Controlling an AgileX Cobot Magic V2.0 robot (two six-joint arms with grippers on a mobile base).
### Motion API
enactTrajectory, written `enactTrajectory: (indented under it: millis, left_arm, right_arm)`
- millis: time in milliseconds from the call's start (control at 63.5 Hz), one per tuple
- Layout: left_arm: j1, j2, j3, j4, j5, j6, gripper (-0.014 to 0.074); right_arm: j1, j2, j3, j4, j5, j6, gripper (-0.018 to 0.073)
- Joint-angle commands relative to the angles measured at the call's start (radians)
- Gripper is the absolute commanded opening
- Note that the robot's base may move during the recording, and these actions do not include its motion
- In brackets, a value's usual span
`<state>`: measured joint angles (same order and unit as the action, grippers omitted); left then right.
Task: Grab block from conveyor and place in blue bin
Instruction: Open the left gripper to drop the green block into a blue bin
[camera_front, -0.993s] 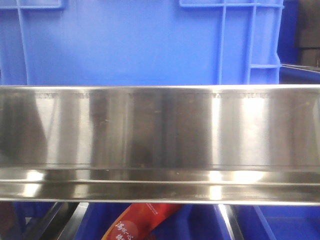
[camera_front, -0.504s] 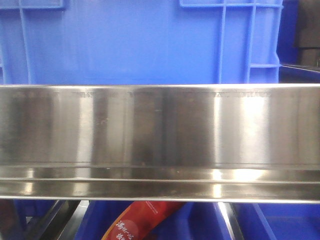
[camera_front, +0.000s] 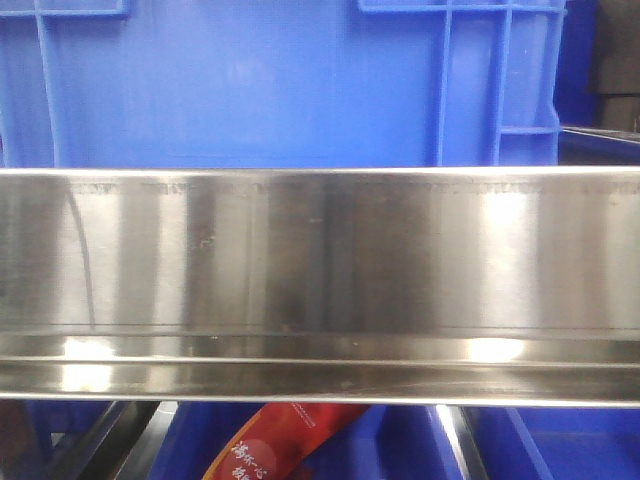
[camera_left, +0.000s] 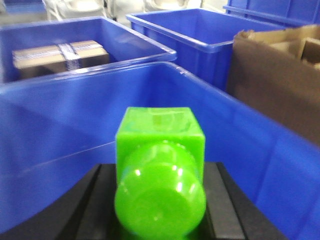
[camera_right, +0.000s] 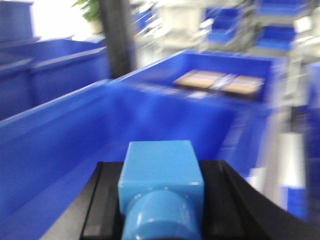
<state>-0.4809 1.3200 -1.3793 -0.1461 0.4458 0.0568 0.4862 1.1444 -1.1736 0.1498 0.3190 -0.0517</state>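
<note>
In the left wrist view my left gripper (camera_left: 160, 200) is shut on a bright green block (camera_left: 160, 135), a cube with a round stud facing the camera, held between black fingers (camera_left: 95, 205). It hangs over the inside of a blue bin (camera_left: 60, 115). In the right wrist view my right gripper (camera_right: 161, 200) is shut on a light blue block (camera_right: 160, 165) of the same shape, over the inside of a blue bin (camera_right: 60, 145). That view is blurred. The conveyor is out of view everywhere.
A brushed steel panel (camera_front: 320, 260) fills the front view, with a blue crate (camera_front: 250, 90) behind it and a red packet (camera_front: 280, 445) below. Neighbouring blue bins (camera_left: 200, 35) hold taped cardboard boxes (camera_left: 60, 55) (camera_right: 220, 82). At the right stands a brown carton (camera_left: 275, 80). A dark post (camera_right: 117, 35) rises behind.
In the front view only the reflections on the steel panel have shifted slightly; nothing else differs.
</note>
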Motion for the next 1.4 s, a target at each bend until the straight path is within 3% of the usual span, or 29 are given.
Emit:
enactTrajectory:
  millis: [0, 205, 299, 394, 473, 599, 709, 772, 961, 1119, 1245, 1387]
  left_arm:
    - [-0.007, 0.035, -0.029, -0.033, -0.004, -0.017, -0.0111]
    - [-0.007, 0.055, -0.029, -0.033, 0.057, -0.017, -0.0111]
    - [-0.007, 0.058, -0.029, -0.022, 0.065, -0.008, -0.0089]
    - [-0.007, 0.063, -0.029, -0.020, 0.063, -0.008, 0.0043]
    - [-0.007, 0.063, -0.029, -0.020, 0.063, -0.008, 0.0216]
    - [-0.007, 0.063, -0.029, -0.020, 0.067, -0.008, 0.0376]
    - [-0.002, 0.063, -0.029, -0.020, 0.067, -0.008, 0.0369]
    - [-0.002, 0.059, -0.029, -0.020, 0.070, -0.008, 0.0300]
    - [-0.002, 0.005, -0.030, -0.020, 0.085, -0.008, -0.0110]
    - [0.003, 0.000, -0.030, 0.004, 0.059, -0.008, -0.0111]
    - [0.027, -0.051, -0.030, 0.009, 0.083, -0.008, -0.0111]
    - [0.057, -0.171, 0.023, 0.023, 0.070, -0.008, -0.0111]
  right_arm:
    - [0.027, 0.044, -0.017, 0.025, -0.019, -0.003, -0.0146]
    - [0.044, 0.099, -0.021, 0.052, -0.027, -0.003, -0.0131]
    - [0.044, 0.111, -0.021, 0.057, -0.038, -0.003, -0.0021]
    - [0.044, 0.123, -0.021, 0.056, -0.037, -0.003, 0.0155]
    - [0.044, 0.132, -0.021, 0.056, -0.046, -0.003, 0.0325]
    - [0.044, 0.137, -0.021, 0.056, -0.046, -0.003, 0.0416]
    - [0.044, 0.139, -0.021, 0.056, -0.037, -0.003, 0.0389]
    - [0.044, 0.130, -0.021, 0.056, -0.037, -0.003, 0.0307]
    - [0.044, 0.055, -0.021, 0.056, -0.044, -0.003, -0.0167]
    - [0.044, 0.047, -0.021, 0.056, -0.116, -0.003, -0.0162]
    - [0.036, -0.009, -0.021, 0.056, -0.062, -0.003, -0.0162]
    - [-0.003, -0.131, 0.019, -0.112, 0.008, -0.003, -0.0162]
